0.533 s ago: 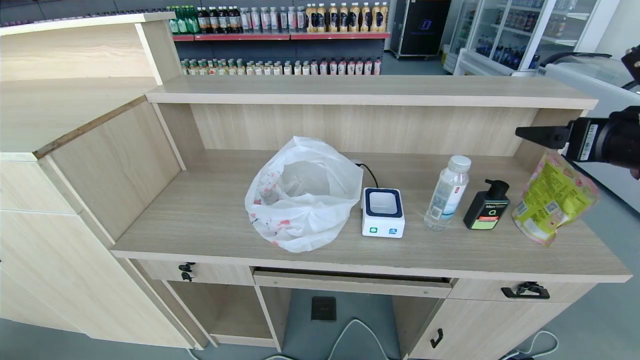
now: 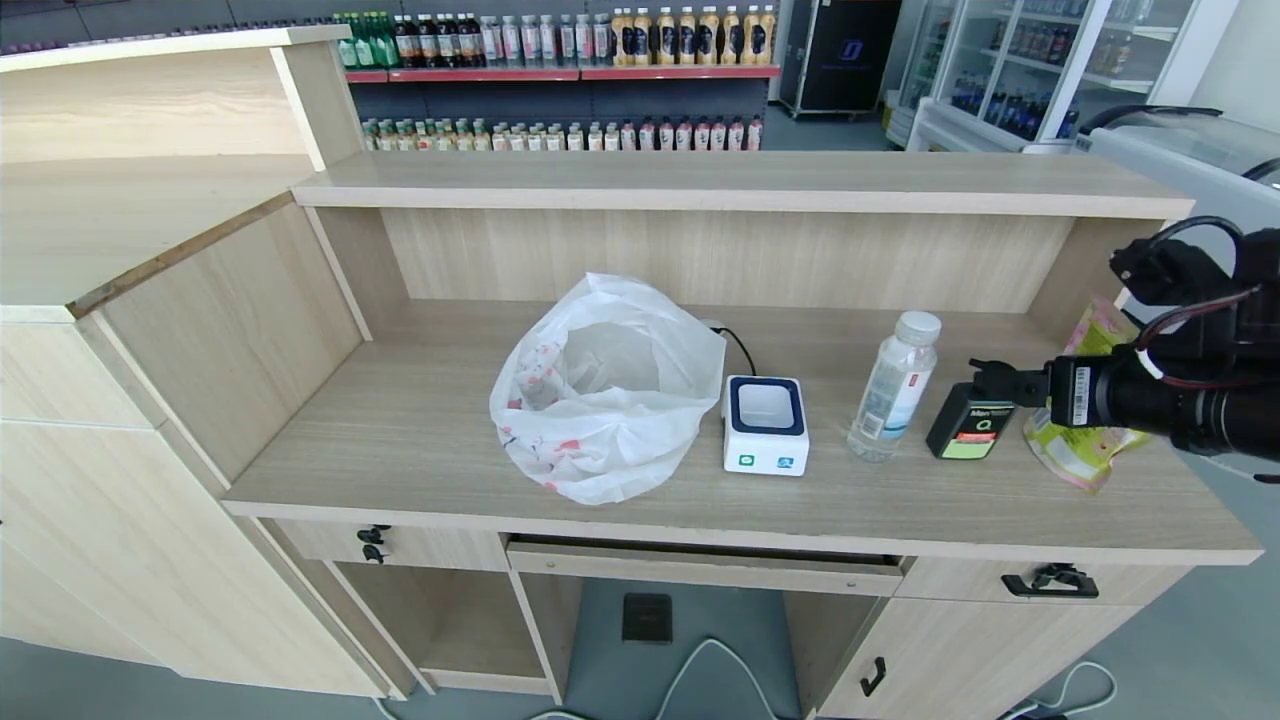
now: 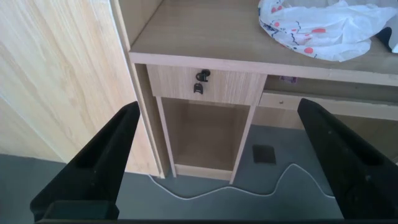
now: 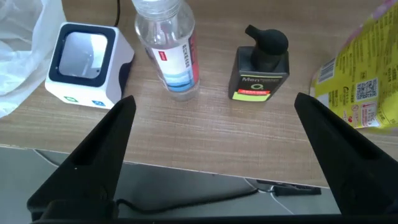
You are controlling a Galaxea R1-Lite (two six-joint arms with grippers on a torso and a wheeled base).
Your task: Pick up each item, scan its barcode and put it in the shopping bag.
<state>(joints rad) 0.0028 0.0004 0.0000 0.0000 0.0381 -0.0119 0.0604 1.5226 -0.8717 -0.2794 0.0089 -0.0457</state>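
Far left of the scanner, below the top of the desk, the left jaws stand wide open and empty. The white shopping bag sits with its mouth open just left of the scanner. To the scanner's right come the water bottle, the black pump bottle and, farthest out, the green snack pouch. The right jaws hang wide open and empty by the pump bottle.
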